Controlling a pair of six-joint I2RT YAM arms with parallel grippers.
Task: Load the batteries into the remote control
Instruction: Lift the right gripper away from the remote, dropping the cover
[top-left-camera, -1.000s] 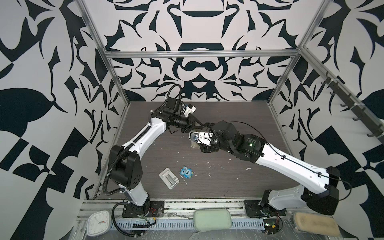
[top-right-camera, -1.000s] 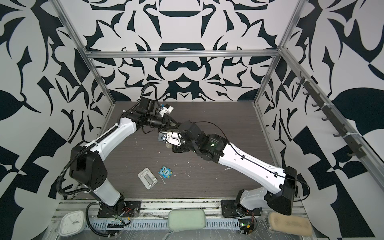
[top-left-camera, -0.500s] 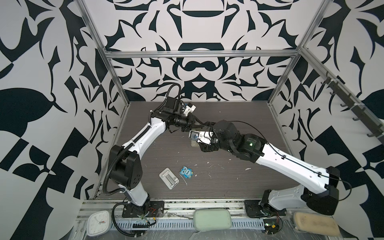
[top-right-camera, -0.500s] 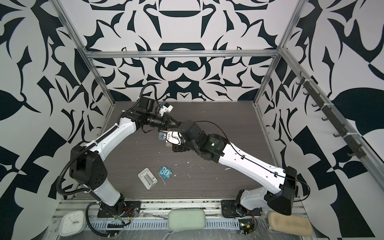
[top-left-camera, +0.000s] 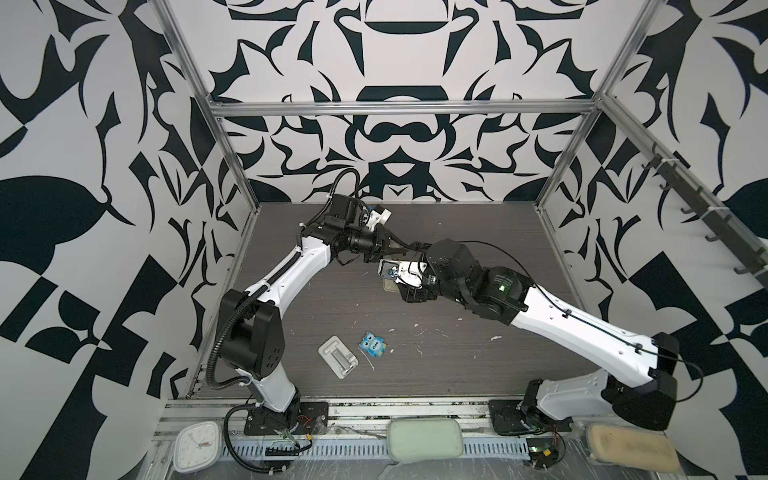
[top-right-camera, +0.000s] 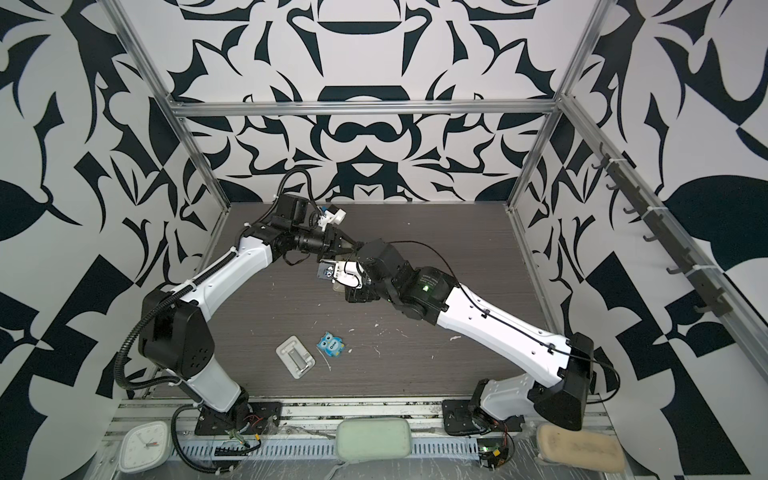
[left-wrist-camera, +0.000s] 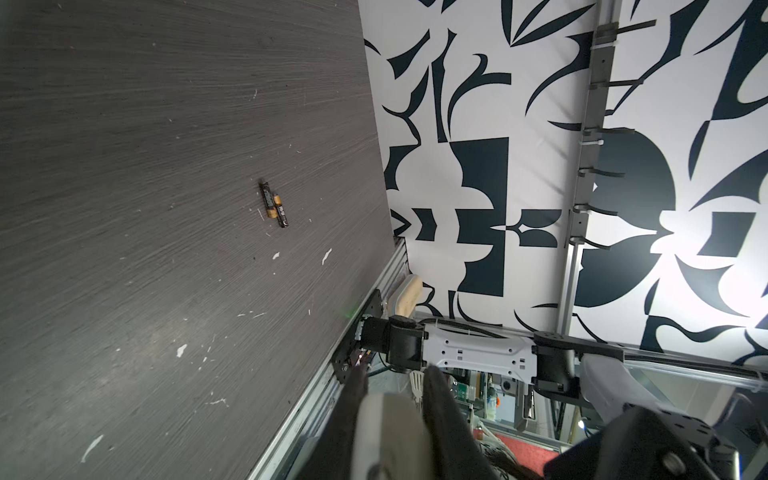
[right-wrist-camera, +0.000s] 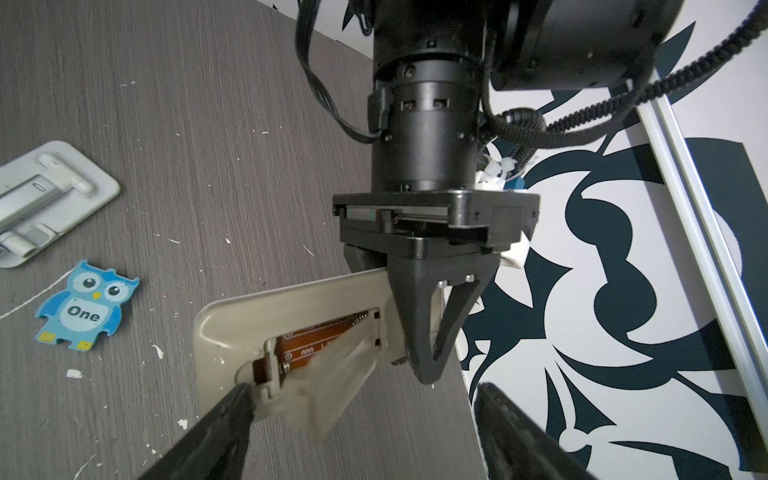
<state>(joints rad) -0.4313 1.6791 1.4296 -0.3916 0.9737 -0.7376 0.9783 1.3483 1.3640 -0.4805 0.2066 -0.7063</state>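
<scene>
**Operator:** Where are the batteries from my claws?

**Spotter:** Both batteries (left-wrist-camera: 273, 203) lie flat on the worktop (left-wrist-camera: 124, 291), side by side, touching and slightly staggered. They sit in its right part, nearer the right edge than the middle and short of the front right corner. That is well apart from both of your claws. You see them only in the left wrist view. In both top views I cannot find them, and your right forearm probably covers them.

**Operator:** Which way do they run?

**Spotter:** As far as I can judge, their long axis runs roughly along the right edge, front to back.

**Operator:** And what am I holding?

**Spotter:** Your left gripper (right-wrist-camera: 409, 353) is clamped on one end of the remote control (right-wrist-camera: 291, 307). It holds the remote off the worktop, toward the far edge near the middle. The open battery bay (right-wrist-camera: 324, 336) faces your right gripper (right-wrist-camera: 363, 390), which is spread wide and holds nothing. One of its fingers (right-wrist-camera: 224, 415) seems to touch the remote's bay end. A pale blurred flap (right-wrist-camera: 336, 374) lies across the bay, and I cannot tell what it is.

**Operator:** So which arm fetches?

**Spotter:** Your right, I'd say, because it is free and on the batteries' side. Draw it back toward the right edge and close the jaws across a battery's width, not along its length. Since the two are touching, take the outer one first.
</scene>
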